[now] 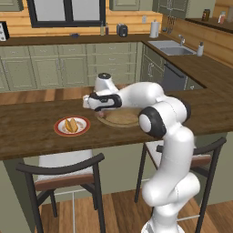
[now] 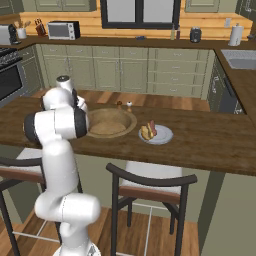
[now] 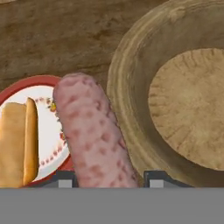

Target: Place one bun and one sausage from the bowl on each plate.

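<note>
Sausage (image 3: 94,131) lower end cut off; bowl (image 3: 131,87) rim cropped

Mottled pink sausage (image 3: 94,131) — red-rimmed plate (image 3: 26,85)

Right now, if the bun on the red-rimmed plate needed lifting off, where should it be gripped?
Grip the bun across its narrow width near mid-length, coming straight down from above. It lies flat and elongated on the red-rimmed plate, with its long sides exposed. The gripper is shut on the sausage, so that goes down first.

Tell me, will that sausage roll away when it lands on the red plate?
Probably a bit. The sausage is a smooth round cylinder, so it could roll sideways. The red-rimmed plate looks nearly flat, little to stop it, though the bun lying there might block it. It looks firm, not floppy.
</note>
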### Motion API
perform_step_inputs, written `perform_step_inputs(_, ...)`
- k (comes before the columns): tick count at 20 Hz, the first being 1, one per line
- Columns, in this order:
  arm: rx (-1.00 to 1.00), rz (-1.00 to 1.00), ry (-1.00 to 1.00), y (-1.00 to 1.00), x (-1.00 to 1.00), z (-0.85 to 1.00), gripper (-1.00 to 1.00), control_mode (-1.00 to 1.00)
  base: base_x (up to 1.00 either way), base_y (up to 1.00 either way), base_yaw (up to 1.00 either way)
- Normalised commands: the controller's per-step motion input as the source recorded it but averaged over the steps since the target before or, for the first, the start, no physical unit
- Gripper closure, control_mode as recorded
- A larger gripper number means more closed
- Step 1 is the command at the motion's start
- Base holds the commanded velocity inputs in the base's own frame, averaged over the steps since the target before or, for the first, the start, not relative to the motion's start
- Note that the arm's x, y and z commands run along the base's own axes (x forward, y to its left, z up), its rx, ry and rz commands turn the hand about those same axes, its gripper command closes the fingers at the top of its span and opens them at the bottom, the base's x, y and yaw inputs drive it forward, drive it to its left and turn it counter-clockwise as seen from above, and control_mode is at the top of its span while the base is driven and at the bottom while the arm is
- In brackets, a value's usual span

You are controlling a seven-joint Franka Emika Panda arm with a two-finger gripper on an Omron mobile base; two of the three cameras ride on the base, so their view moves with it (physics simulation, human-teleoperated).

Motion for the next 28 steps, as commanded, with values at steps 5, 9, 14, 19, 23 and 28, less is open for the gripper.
perform_step_inputs(5,0.14,-0.25,0.25,0.53,0.0,0.22,1.0,-1.0,0.0,0.0,0.0)
perform_step_inputs(9,0.02,-0.13,0.23,0.27,0.14,-0.06,1.0,-1.0,0.0,0.0,0.0)
perform_step_inputs(14,0.0,0.0,0.15,0.03,0.15,-0.4,1.0,-1.0,0.0,0.0,0.0)
perform_step_inputs(19,0.0,0.01,0.04,0.2,0.42,-0.44,1.0,-1.0,0.0,0.0,0.0)
perform_step_inputs(23,-0.02,0.05,-0.01,0.2,0.24,-0.29,1.0,-1.0,0.0,0.0,0.0)
perform_step_inputs(28,-0.05,0.08,0.0,0.04,0.03,-0.23,1.0,-1.0,0.0,0.0,0.0)
